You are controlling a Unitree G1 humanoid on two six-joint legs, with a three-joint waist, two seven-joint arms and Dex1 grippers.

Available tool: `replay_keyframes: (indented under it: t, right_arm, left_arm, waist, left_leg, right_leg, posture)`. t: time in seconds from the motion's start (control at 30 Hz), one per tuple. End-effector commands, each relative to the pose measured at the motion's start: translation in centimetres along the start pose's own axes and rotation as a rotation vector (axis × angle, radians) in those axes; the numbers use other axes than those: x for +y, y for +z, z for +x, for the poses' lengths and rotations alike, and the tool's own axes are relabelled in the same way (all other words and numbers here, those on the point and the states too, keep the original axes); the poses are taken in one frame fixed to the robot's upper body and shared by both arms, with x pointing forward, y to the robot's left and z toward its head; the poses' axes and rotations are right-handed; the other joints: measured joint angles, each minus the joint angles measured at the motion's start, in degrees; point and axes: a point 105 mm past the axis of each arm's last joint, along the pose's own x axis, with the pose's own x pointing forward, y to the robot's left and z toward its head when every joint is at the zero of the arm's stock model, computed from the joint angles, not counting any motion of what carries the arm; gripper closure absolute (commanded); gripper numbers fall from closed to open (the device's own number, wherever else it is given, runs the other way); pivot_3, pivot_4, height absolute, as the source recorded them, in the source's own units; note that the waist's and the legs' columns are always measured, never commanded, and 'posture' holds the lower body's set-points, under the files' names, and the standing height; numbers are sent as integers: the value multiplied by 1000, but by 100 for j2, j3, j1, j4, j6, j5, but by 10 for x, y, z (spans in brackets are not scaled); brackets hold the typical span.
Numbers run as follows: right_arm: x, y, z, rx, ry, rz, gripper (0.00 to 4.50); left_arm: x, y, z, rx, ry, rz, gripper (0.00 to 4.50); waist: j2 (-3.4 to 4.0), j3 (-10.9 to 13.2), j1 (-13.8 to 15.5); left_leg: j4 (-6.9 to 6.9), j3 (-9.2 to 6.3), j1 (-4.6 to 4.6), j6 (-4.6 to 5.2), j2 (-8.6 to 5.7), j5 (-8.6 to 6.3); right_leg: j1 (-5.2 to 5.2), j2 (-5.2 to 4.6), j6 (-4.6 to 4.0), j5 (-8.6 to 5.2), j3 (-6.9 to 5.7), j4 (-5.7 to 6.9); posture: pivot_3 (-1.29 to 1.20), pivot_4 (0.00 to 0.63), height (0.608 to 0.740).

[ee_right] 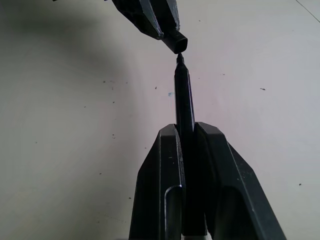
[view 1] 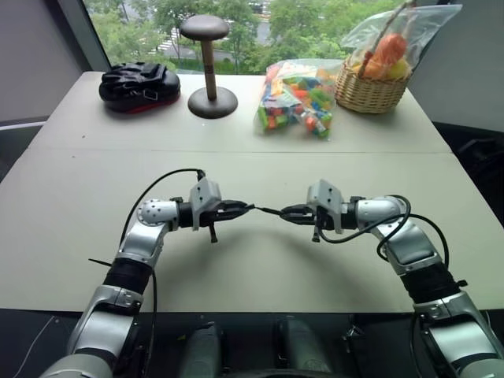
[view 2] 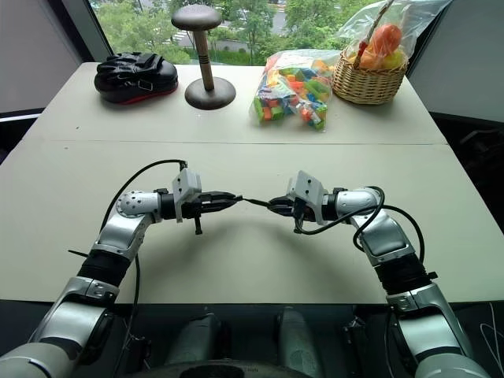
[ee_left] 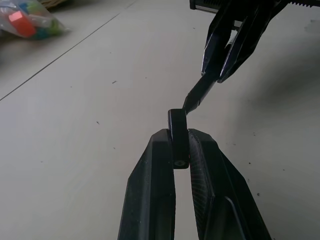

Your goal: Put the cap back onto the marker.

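Left pincer (ee_left: 181,150) clamped on the cap (ee_left: 178,135), right pincer (ee_right: 187,131) clamped on the marker (ee_right: 183,97), both held up over the bare middle of the desk (view 1: 94,197) and pointed at each other. Marker tip just at the cap's open mouth, right beside it but not in yet, so cap still off. Way back near the window: black padded mitt (view 1: 138,85), wooden stand (view 1: 209,71), bag of colourful blocks (view 1: 298,98) and wicker basket of fruit (view 1: 374,75), all well apart from the action
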Motion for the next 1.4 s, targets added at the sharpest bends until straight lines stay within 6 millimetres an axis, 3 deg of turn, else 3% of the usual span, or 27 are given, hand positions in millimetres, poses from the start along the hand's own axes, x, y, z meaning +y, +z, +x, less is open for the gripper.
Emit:
replay_keyframes:
  t: [0.03, 0.43, 0.8, 1.07, 1.4]
  right_arm:
    - [-2, 13, -2, -38, -7, -51, 4500]
    - [0, 16, 2, -52, 1, -50, 4500]
    - [7, 21, 5, -67, 28, -58, 4500]
    - [-1, 23, 3, -23, 28, -206, 4500]
    - [-11, 29, 8, -35, -5, -299, 4500]
  left_arm:
    - [2, 3, -4, 6, -5, 31, 4437]
    - [1, 3, -5, 8, -4, 32, 4437]
    - [-5, 5, 6, -1, -69, 43, 4437]
    - [-15, 7, 8, 52, -255, 222, 4437]
    - [-16, 7, 27, 37, -297, 369, 4437]
  waist:
    - [0, 0, -1]
    - [0, 0, 0]
    - [0, 0, 1]
    - [1, 0, 0]
    - [0, 0, 4]
  left_leg:
    - [0, 0, 0, 0, 0, 0]
    - [0, 0, 0, 0, 1, 0]
    - [0, 0, 0, 0, 0, 0]
    - [0, 1, 0, 0, -4, 0]
    - [0, 2, -2, 0, -5, 0]
  right_leg:
    - [0, 0, 0, 0, 0, 0]
    - [0, 0, 0, 0, 0, 0]
    - [0, 0, 0, 0, 0, 0]
    - [0, 2, 0, 0, -1, 0]
    - [0, 3, 0, 0, -1, -2]
  posture:
    - [0, 150, 740]
    - [0, 150, 740]
    - [0, 150, 740]
    - [0, 150, 740]
    - [0, 150, 740]
